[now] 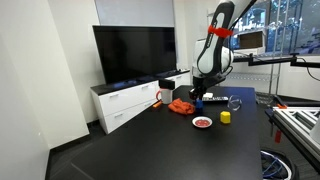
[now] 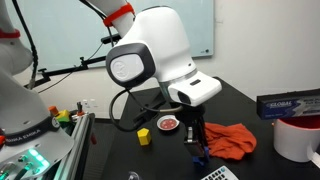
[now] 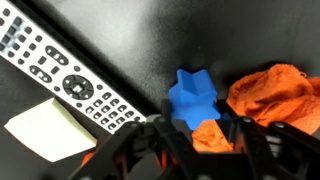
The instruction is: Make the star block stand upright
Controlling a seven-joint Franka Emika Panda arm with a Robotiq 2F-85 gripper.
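Star block [image 3: 195,98], blue, sits on the black tabletop [image 3: 230,30] at the centre of the wrist view. Its star outline faces the camera, so it looks to be lying flat, not on edge. An orange cloth [image 3: 270,92] bunches at the right edge of the frame, right against the block or nearly so, and one fold reaches in just below the block. A white remote [image 3: 60,72] runs diagonally from the upper left corner toward the block; its near end is close beside the block but apart from it. A pale yellow note [image 3: 45,130] lies at lower left, under the remote. The jaws come in from the bottom edge of the wrist view and stand apart, with one dark finger [image 3: 128,152] at lower left of the block and the other at lower right, most likely closed on it. In an exterior view the white arm [image 2: 160,60] fills the middle of the frame with the jaws low over the tabletop. There the cloth is just right of them, while a yellow block [image 2: 143,136] and a red dish [image 2: 168,123] sit left of centre, well apart from the cloth. In an exterior view a white mug [image 1: 163,96] stands just left of the cloth, and a TV [image 1: 135,55] on a white cabinet [image 1: 120,105] fills the upper left.
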